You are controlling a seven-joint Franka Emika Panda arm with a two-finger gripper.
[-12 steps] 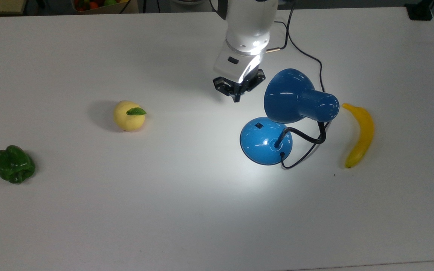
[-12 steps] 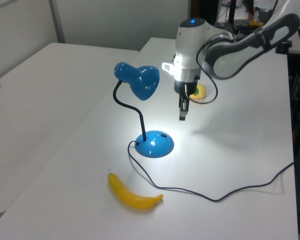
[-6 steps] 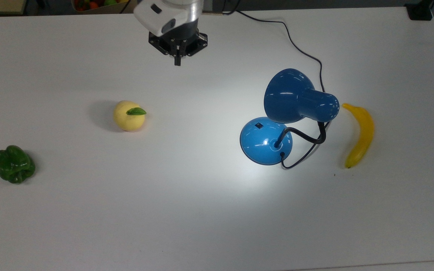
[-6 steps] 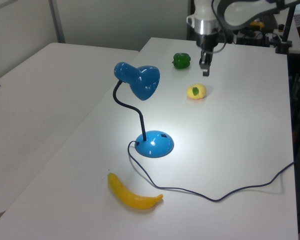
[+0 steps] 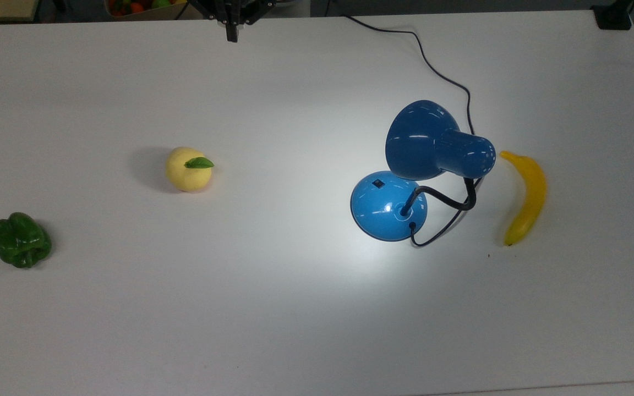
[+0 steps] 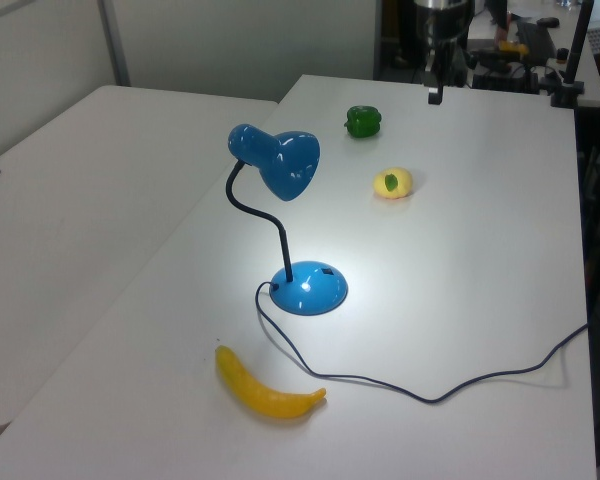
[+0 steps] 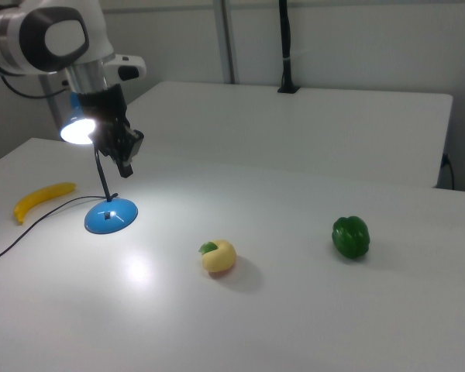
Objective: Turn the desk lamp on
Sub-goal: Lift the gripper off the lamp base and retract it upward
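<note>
The blue desk lamp point(image 5: 424, 140) stands right of centre in the top view, and it is lit. Its shade throws a bright pool of light on the white table around its round base point(image 5: 386, 212). A small black switch point(image 5: 378, 183) sits on the base's far side. My gripper point(image 5: 232, 34) hangs at the table's far edge in the top view, far from the lamp, fingers shut on nothing. In the left view the gripper point(image 6: 435, 95) is high beyond the lamp point(image 6: 280, 160). In the right view the gripper point(image 7: 128, 167) overlaps the glowing shade above the base point(image 7: 110, 218).
A banana point(image 5: 526, 198) lies right of the lamp in the top view. A yellow fruit point(image 5: 187, 169) and a green pepper point(image 5: 21, 240) sit to the left. The lamp's black cord point(image 5: 438, 71) runs to the table's far edge.
My gripper has pulled away from beside the lamp's shade, rising and travelling to the far edge of the table. The lamp stays lit and has not moved.
</note>
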